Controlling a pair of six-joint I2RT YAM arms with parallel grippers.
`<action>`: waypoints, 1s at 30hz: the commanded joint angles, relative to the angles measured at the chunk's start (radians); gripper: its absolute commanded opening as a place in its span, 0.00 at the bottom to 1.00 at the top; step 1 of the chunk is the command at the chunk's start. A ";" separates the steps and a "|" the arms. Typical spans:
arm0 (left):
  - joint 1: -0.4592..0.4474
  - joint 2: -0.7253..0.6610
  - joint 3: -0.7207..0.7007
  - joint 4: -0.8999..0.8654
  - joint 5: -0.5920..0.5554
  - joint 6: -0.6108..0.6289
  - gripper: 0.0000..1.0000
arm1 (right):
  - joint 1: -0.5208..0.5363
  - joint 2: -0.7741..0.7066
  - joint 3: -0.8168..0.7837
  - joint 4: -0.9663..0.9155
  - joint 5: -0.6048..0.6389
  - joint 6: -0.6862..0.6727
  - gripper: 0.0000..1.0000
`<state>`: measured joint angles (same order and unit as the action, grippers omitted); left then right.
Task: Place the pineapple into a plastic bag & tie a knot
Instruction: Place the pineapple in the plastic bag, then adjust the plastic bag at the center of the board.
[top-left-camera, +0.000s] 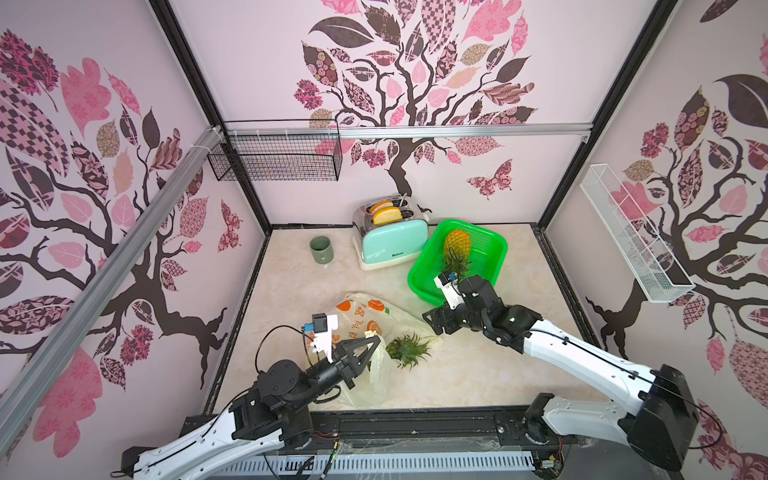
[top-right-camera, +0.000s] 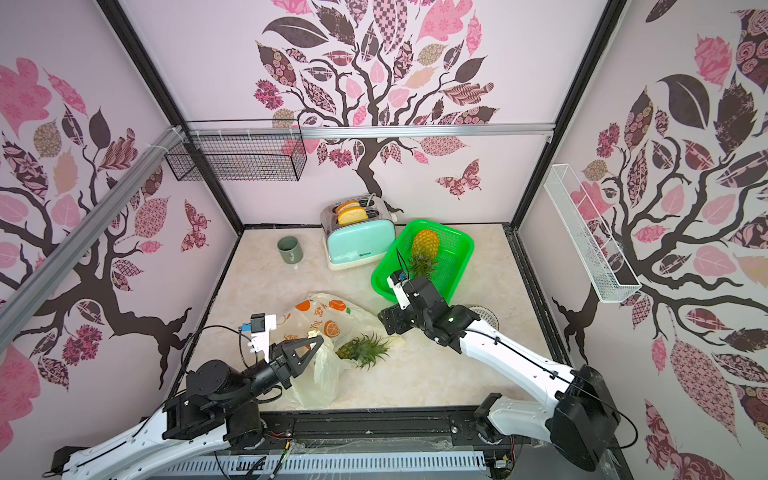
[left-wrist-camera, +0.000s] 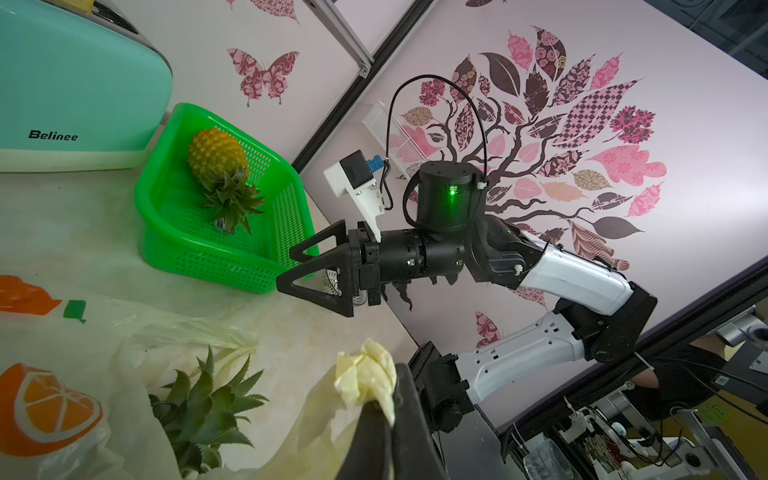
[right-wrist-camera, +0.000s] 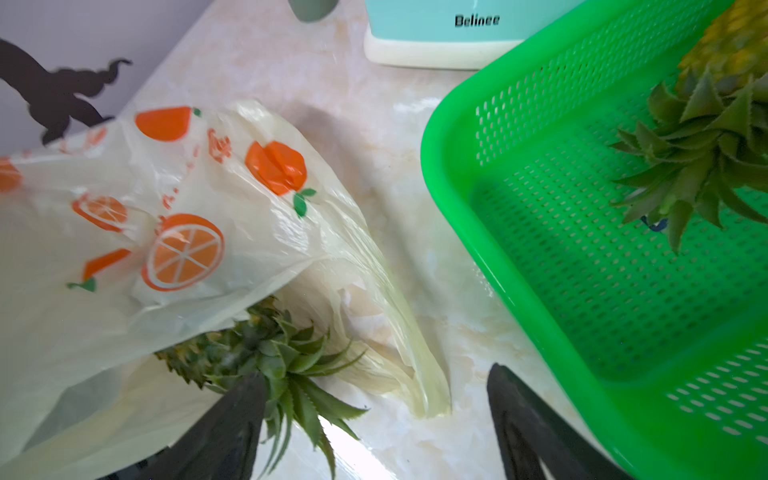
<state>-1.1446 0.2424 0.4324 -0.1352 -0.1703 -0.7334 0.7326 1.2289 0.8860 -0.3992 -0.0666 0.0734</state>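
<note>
— left gripper (top-left-camera: 375, 340), what's it doing?
— clamped tight on a crumpled handle (left-wrist-camera: 365, 374) of the plastic bag (top-left-camera: 365, 316), on the bag's side away from the green basket (top-left-camera: 490, 249). its arm comes in low from the front rail, elbow raised, with the closed fingers pointing toward the basket.
— and the right gripper (left-wrist-camera: 286, 270)?
— jaws spread wide, nothing between them. it hangs just off the basket's near corner, above the table (top-left-camera: 478, 374). the long white forearm slopes in toward the basket, and the wrist bends so the fingers aim at the bag.
— where's the pineapple (top-left-camera: 409, 349)?
— on its side in the bag, short of the basket. its body is under the printed film and the green crown pokes out of the bag's mouth. in the right wrist view one open finger (right-wrist-camera: 232, 419) sits right by the crown leaves; can't tell if it touches.
— anything loose?
— a gathered loose end (right-wrist-camera: 419, 374) of the bag lies limp on the table, between the crown and the basket.
— and inside the basket?
— a second pineapple (top-left-camera: 457, 243), crown toward the right gripper.
</note>
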 joint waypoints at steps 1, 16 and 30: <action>0.003 -0.055 0.038 -0.129 0.008 -0.007 0.00 | 0.009 0.088 0.028 -0.069 -0.017 -0.118 0.83; 0.003 -0.103 0.048 -0.202 0.000 -0.019 0.00 | 0.008 0.298 0.024 -0.032 0.064 0.153 0.72; 0.003 -0.107 0.053 -0.188 0.007 -0.020 0.00 | 0.019 0.388 0.044 0.052 -0.016 0.181 0.14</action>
<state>-1.1446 0.1398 0.4568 -0.3321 -0.1715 -0.7597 0.7486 1.6405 0.8913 -0.3740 -0.0422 0.2516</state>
